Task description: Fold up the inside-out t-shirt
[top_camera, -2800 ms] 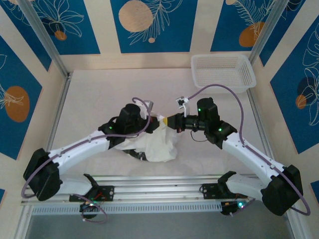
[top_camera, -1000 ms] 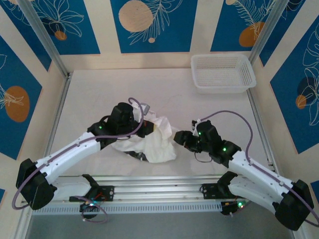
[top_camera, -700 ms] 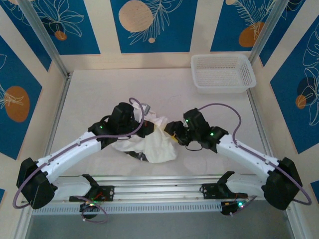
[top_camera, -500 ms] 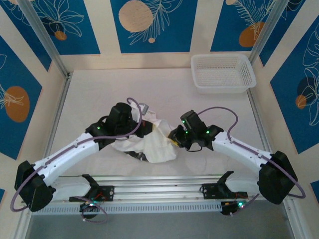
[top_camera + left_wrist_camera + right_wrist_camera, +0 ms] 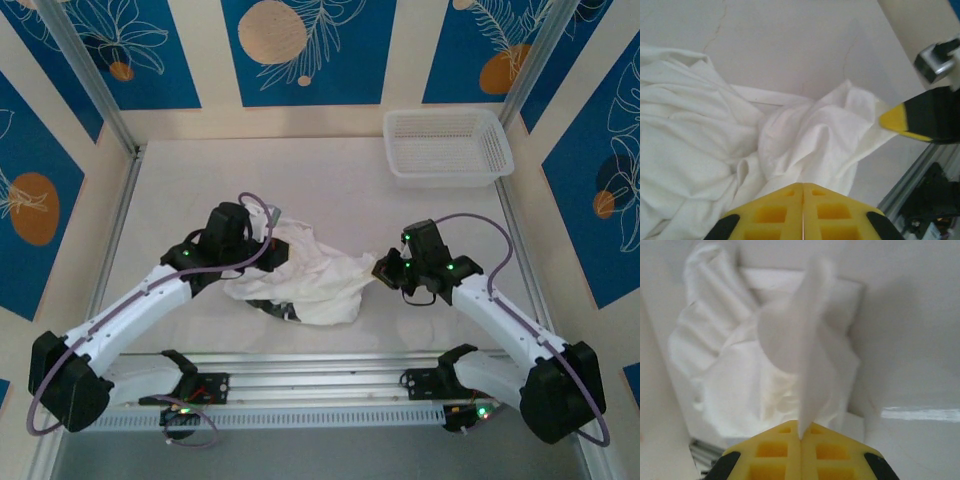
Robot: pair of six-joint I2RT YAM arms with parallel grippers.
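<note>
Right gripper (image 5: 381, 272): newly clamped on t-shirt (image 5: 310, 280) edge, drawing it toward right edge of table (image 5: 200, 180) | Left gripper (image 5: 272, 252): pads together at cloth, hold unclear | Status: spreading begun, no fold yet.

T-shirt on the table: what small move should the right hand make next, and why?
Probably pull the right hand outward, to its own side. It is shut on a fold of the t-shirt, which lies bunched and wrinkled, so it likely needs spreading flat before folding.
</note>
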